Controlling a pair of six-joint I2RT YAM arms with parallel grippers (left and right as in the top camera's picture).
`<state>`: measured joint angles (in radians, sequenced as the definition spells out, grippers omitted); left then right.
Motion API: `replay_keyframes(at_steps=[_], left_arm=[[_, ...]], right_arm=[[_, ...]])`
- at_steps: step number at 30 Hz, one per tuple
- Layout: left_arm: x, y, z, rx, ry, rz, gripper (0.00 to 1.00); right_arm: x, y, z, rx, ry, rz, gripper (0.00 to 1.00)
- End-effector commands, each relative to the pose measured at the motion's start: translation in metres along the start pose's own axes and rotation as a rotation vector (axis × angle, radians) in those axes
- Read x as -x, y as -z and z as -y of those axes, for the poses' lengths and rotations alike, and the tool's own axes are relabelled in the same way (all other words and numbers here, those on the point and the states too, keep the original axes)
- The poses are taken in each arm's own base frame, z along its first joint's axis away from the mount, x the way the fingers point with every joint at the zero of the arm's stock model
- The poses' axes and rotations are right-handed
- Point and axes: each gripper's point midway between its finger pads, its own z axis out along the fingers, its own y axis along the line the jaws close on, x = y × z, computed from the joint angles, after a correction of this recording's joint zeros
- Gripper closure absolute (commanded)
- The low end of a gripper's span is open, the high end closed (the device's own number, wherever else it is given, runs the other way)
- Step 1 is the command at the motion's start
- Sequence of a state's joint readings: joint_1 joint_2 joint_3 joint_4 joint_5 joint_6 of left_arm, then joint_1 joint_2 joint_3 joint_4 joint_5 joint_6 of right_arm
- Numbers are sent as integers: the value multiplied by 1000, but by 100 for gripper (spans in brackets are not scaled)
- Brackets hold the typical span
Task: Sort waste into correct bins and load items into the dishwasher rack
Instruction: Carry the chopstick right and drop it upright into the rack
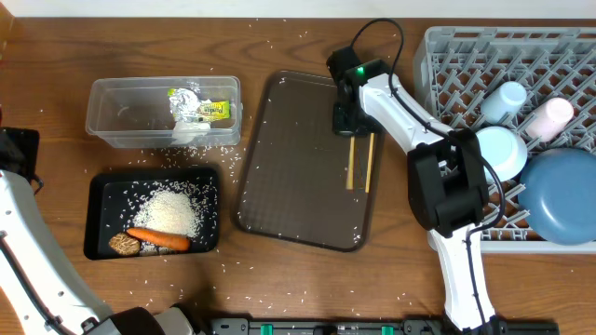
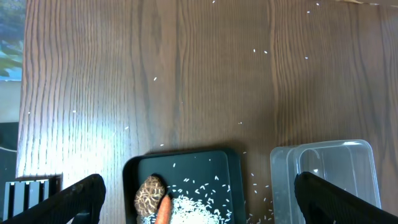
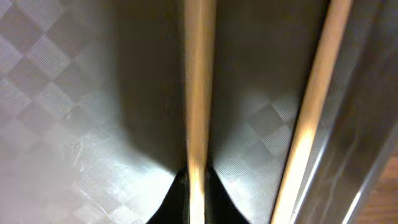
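My right gripper (image 1: 351, 124) is down on the brown serving tray, shut on the far end of one wooden chopstick (image 3: 198, 93). The second chopstick (image 3: 308, 112) lies free beside it. Both chopsticks (image 1: 360, 160) lie on the tray. The grey dishwasher rack (image 1: 466, 56) holds the light-blue cup (image 1: 504, 100), pinkish cup (image 1: 549, 116), white bowl (image 1: 498, 149) and blue plate (image 1: 559, 195). The clear tub (image 1: 121, 121) holds the wrapper (image 1: 198, 107). The black tray (image 1: 102, 200) holds rice (image 1: 172, 211), the carrot (image 1: 158, 238) and the brown lump (image 1: 124, 245). My left gripper (image 2: 199, 193) is open and empty, above the table beside the black tray.
The brown serving tray (image 1: 289, 167) lies in the middle with rice grains scattered on it. Loose rice is also scattered on the wooden table (image 1: 279, 298) around both bins. My left arm (image 1: 23, 233) runs along the left edge.
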<state>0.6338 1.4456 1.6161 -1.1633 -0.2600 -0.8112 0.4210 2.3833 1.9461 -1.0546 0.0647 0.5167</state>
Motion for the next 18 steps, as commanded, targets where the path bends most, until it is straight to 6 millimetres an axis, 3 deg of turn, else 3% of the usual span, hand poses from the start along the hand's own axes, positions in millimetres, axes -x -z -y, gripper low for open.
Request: replay_keyframes(at_steps=[1,6,12,15,18], left_arm=[[1,0,0,1,2,-1,2],[1,0,0,1,2,-1,2],[1,0,0,1,2,-1,2],[1,0,0,1,2,-1,2],[1,0,0,1,2,-1,2]], right_arm=[[-18,-26,12,-50,32,-77,99],[0,1,17,-24,57,-31,99],[39,74,35,55,77,100,99],[60,119,60,79,62,200,99],[80,162,99,84,32,305,99]])
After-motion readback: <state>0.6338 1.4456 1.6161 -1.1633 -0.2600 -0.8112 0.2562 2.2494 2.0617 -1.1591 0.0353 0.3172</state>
